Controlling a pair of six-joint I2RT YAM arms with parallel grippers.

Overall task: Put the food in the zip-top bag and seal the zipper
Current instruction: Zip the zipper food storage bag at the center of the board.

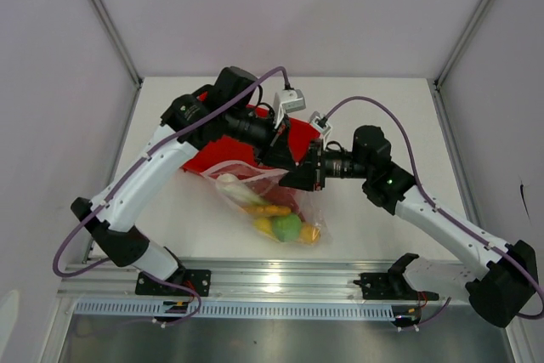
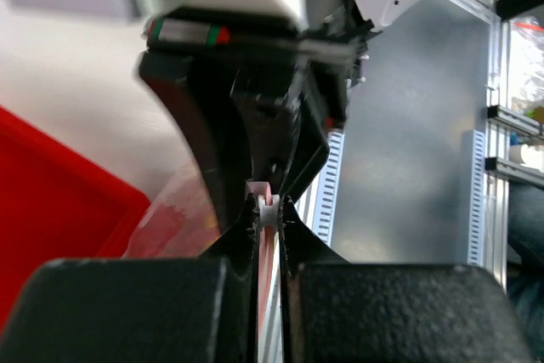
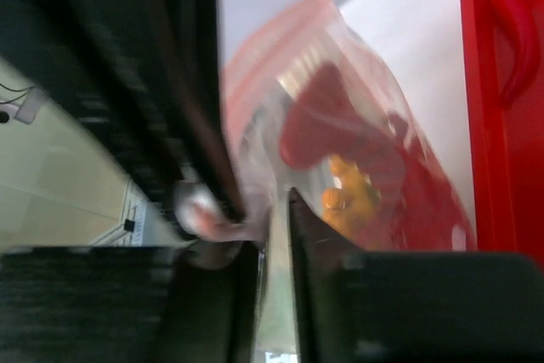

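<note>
The zip-top bag (image 1: 255, 176) is hanging between the two pincers over the middle of the desk (image 1: 399, 116), just in front of the red tray (image 1: 212, 159). The pictures are not showing whether its lower end is touching the desk. The food is lying inside it: the leek stalk (image 1: 234, 188) is slanting down from the mouth, the orange ruffled piece (image 1: 274, 208) is sitting below it, and the green round fruit (image 1: 287, 227) is resting at the bottom between the yellow oval fruits (image 1: 263, 227). In the right wrist view a red chilli (image 3: 310, 129) is showing through the crinkly plastic above the orange piece. The left arm is reaching in from the far left and arching over the tray, and the left pincer (image 1: 285, 157) is meeting the bag at its upper right corner. In the left wrist view that pincer is clenching the zipper (image 2: 260, 190), its two black fingers (image 2: 238, 240) pressing together on the pinkish-red strip with a small white bit caught between the tips. The right pincer (image 1: 293, 178) is coming in from the right and sitting just beside the left one, almost tip to tip. In its own view its fingers (image 3: 302, 227) are slightly open around the clear plastic of the bag just below the strip, with only a thin slit between them. The tray's red wall is running along the right edge of that view.
</note>
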